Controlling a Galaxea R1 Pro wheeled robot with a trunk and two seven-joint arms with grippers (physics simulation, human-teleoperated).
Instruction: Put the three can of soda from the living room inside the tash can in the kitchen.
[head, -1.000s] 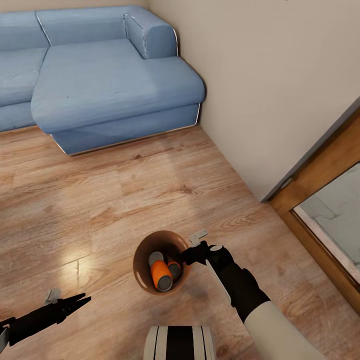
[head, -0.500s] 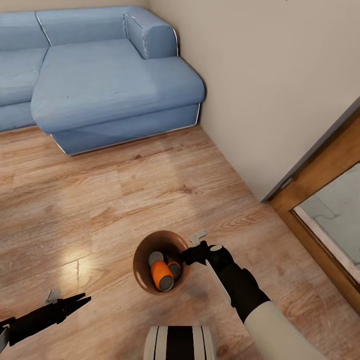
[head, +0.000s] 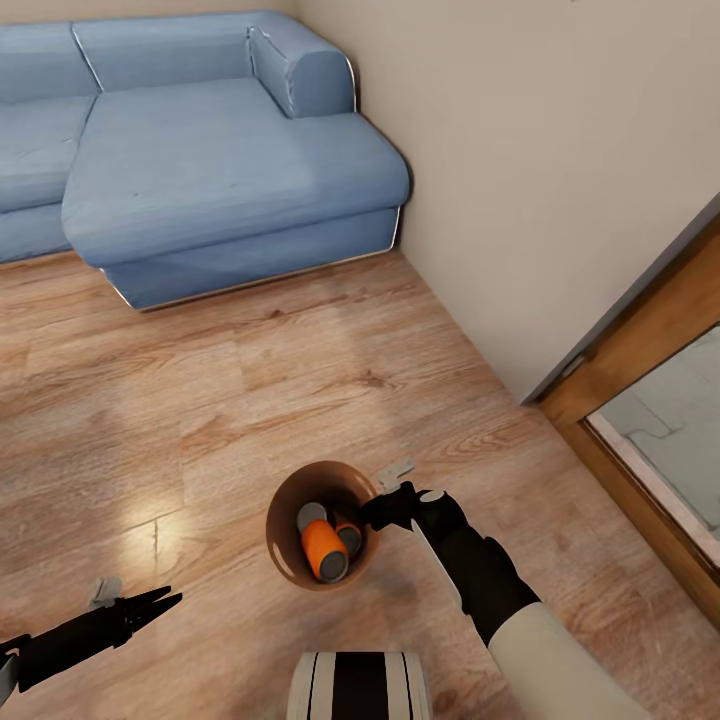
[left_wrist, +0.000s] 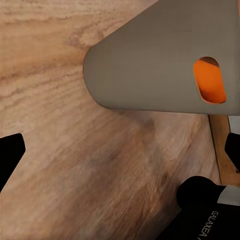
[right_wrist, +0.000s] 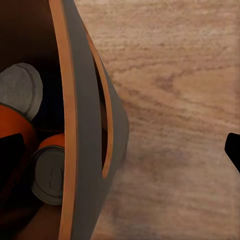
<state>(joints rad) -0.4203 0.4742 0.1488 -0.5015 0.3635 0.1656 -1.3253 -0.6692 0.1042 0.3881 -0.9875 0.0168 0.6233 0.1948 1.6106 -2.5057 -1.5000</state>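
**A:** Head view, item one: the tash can (head: 285, 540), lower centre of the frame. Round, tapered, brown inside and along the rim. It stands on the floor (head: 200, 400), which is light wood plank, glossy, with grain and a bright glare patch at lower left.

**B:** Contents?

**A:** Three cans inside. One orange can (head: 322, 549) lies tilted on top, smooth matte body. Beside it a grey metal top (head: 311, 516) and another grey top with an orange edge (head: 349, 538). The plain grey-topped can's colour cannot be made out from here.

**B:** Grippers?

**A:** Right gripper (head: 383, 508), black, open around the bin's rim at its right side, one finger inside and one outside. Left gripper (head: 160, 601), black, at lower left, well apart from the bin, over bare floor; fingers wide open, holding nothing.

**B:** Wrist views?

**A:** Left wrist view: the bin's outer wall (left_wrist: 150, 60), pale grey and smooth, with an oval handle slot showing orange through it. White lettering "GALAXEA" on the black arm (left_wrist: 210, 220) in the lower right corner. Right wrist view: the rim (right_wrist: 67, 125), brown-orange edge, slotted grey wall, and a ribbed metal can top (right_wrist: 50, 175) inside.

**B:** Surroundings?

**A:** Blue corner sofa (head: 200, 150), soft fabric, rounded arm, upper left. Plain cream wall (head: 520, 150), upper right. Wooden door frame (head: 640, 350) at the right edge.
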